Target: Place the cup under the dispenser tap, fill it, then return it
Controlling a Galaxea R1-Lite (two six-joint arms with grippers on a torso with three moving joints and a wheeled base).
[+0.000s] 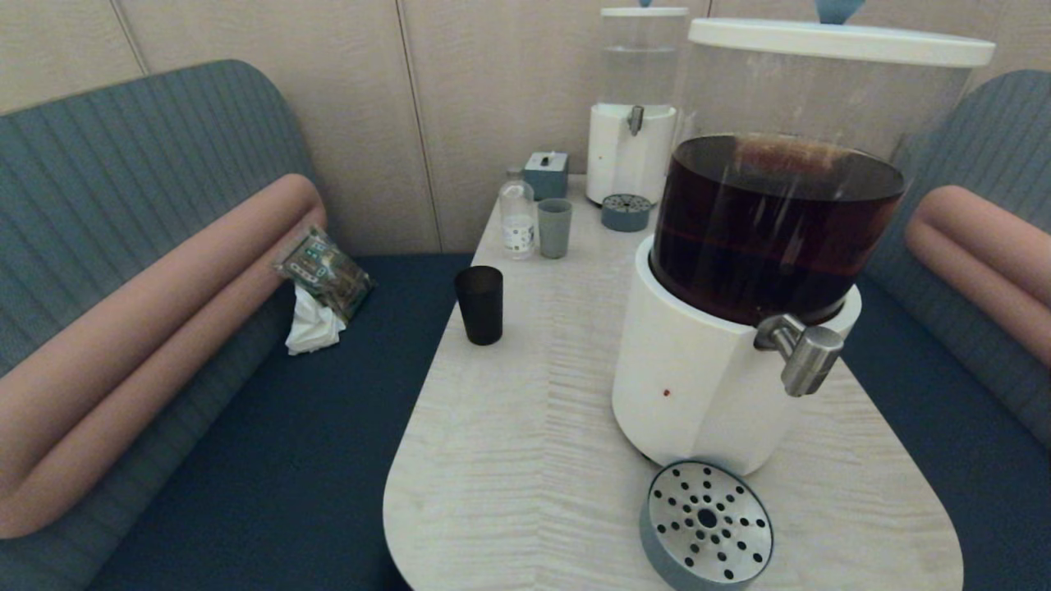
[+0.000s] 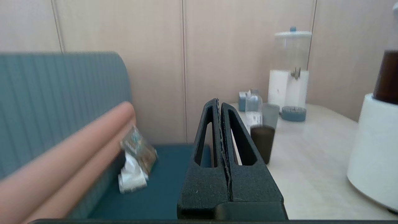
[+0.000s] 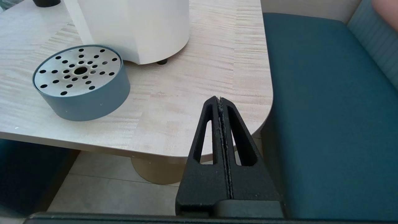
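The dark cup (image 1: 479,304) stands upright near the table's left edge, also in the left wrist view as the dark cup (image 2: 263,143). The steel dispenser tap (image 1: 803,352) juts from the large white-based dispenser (image 1: 698,386) holding brown liquid. Below it lies a round perforated drip tray (image 1: 707,525), seen again as the drip tray (image 3: 81,81). Neither arm shows in the head view. My left gripper (image 2: 219,102) is shut and empty, short of the cup and to its left. My right gripper (image 3: 219,100) is shut and empty by the table's near right corner.
A pale grey-green cup (image 1: 554,227), a clear bottle (image 1: 517,215), a small blue box (image 1: 546,174) and a smaller clear-liquid dispenser (image 1: 634,123) with its own drip tray (image 1: 626,212) stand at the far end. A wrapper and tissue (image 1: 322,287) lie on the left bench.
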